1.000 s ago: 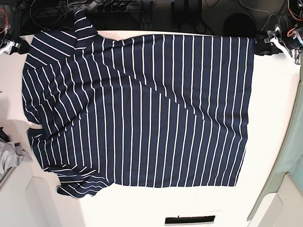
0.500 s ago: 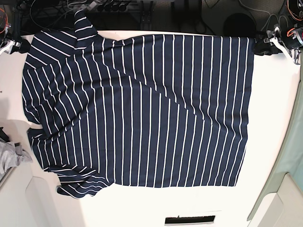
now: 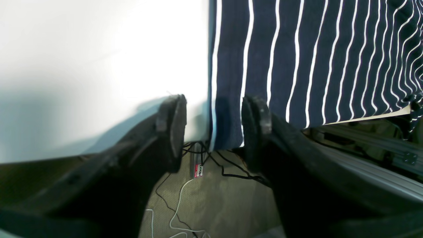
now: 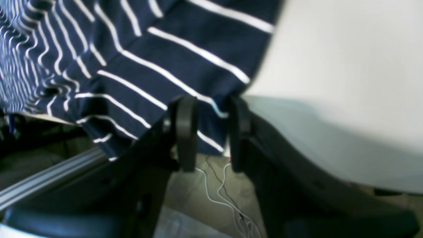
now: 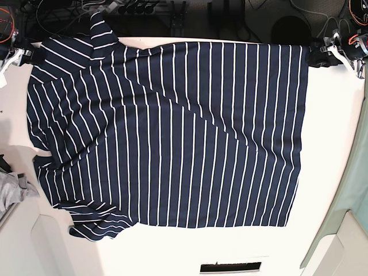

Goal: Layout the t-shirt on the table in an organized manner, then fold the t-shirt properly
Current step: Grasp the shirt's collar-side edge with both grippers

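White table [image 5: 339,126] fills most of the base view, glossy, bare strips on the left, right and near sides. Dark slot [image 5: 230,267] in the near edge. Past the far edge: dark floor with cables [image 5: 138,8] and black gear.

T-shirt [image 5: 172,132] lies spread flat on the table, hem on the right, sleeves on the left, far sleeve hanging over the far edge. Some creases run diagonally across the middle.

Grey cloth [image 5: 14,190] at the left edge, just beside the near sleeve.

Left gripper [image 3: 213,130] at the far right corner of the shirt: jaws wide apart, straddling the hem corner that droops over the table edge, no squeeze visible.

Right gripper [image 4: 208,132] at the far left corner: jaws partly closed, sleeve fabric between them; can't tell whether they actually pinch it.
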